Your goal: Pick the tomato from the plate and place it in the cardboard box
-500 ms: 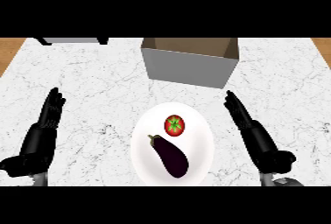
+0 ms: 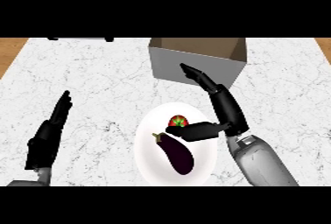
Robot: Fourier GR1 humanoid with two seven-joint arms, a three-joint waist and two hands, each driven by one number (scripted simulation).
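Note:
A red tomato with a green stalk lies on the upper part of a white plate, next to a dark purple eggplant. My right hand hovers over the plate's right side, fingers straight and pointing toward the cardboard box. Its thumb sticks out left, just below the tomato and partly covering it. The box stands open-topped at the back of the counter. My left hand rests open at the left, fingers up.
The counter top is white marble. A dark object sits at the far back edge, left of the box. Brown floor shows past the counter's left edge.
My right hand has moved left and forward from the plate's right side to over the plate, with the thumb now by the tomato. The left hand has barely moved.

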